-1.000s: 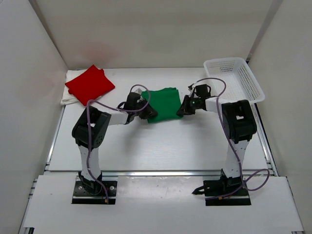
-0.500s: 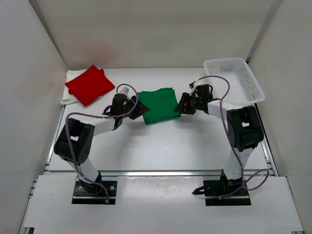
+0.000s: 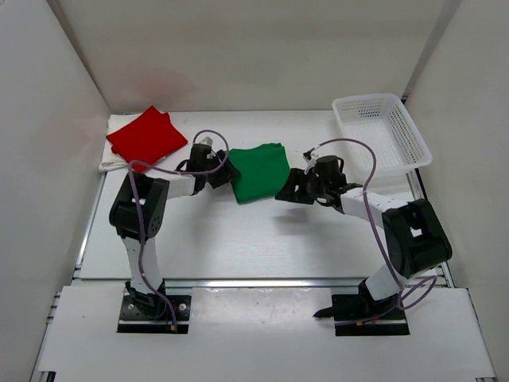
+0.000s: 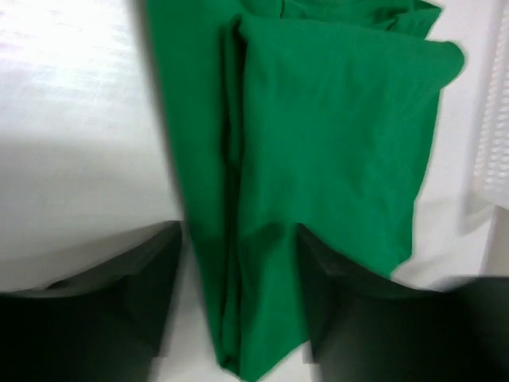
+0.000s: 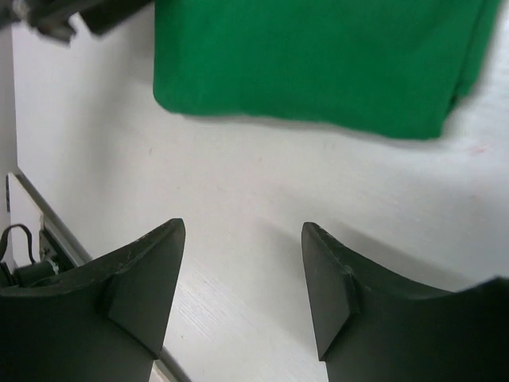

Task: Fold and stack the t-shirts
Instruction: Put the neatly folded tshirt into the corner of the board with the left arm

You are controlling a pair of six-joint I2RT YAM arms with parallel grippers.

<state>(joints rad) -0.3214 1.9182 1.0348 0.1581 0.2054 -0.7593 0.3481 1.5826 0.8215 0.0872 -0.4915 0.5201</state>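
Note:
The green t-shirt (image 3: 259, 171) lies folded mid-table. My left gripper (image 3: 225, 173) is at its left edge, jaws open. In the left wrist view the green t-shirt (image 4: 318, 135) runs its folded edge between the spread fingers (image 4: 151, 278) of the left gripper (image 4: 240, 229), with bare table beside one finger. My right gripper (image 3: 286, 194) sits off the shirt's near right corner. It is open over bare table (image 5: 242, 225), with the green t-shirt (image 5: 318, 64) ahead of it. The red t-shirt (image 3: 147, 137) rests folded on the cream-white t-shirt (image 3: 111, 159) at the far left.
A white mesh basket (image 3: 383, 131) stands at the far right corner. White walls close in the table on three sides. A metal rail (image 3: 262, 282) runs along the table's near edge, ahead of the arm bases.
Both grippers have opened and let go of the green t-shirt. The right gripper has backed off toward the near side. The left gripper has slid left to the shirt's edge.

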